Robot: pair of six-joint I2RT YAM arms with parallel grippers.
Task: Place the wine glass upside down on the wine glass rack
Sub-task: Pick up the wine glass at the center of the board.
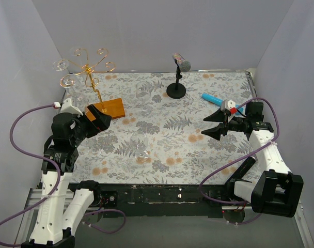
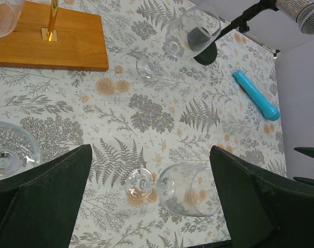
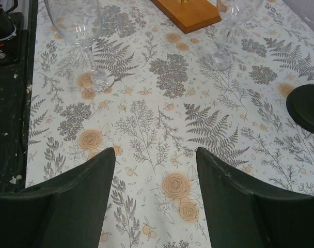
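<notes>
Standing upright on the robot's side of the wine glass rack (image 1: 113, 107), the wine glass (image 1: 140, 145) looks light, slick and fragile; grip its stem. Left gripper (image 2: 149, 155) and right gripper (image 3: 155, 152) gape wide, both empty.

Bright even diffuse light, faint soft shadows, sharp detail, left fingers (image 2: 38, 206) dark and featureless

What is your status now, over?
Left gripper open, empty. Right gripper open, empty. Wine glass standing on table, not yet on rack. Microphone stand well aside.
</notes>
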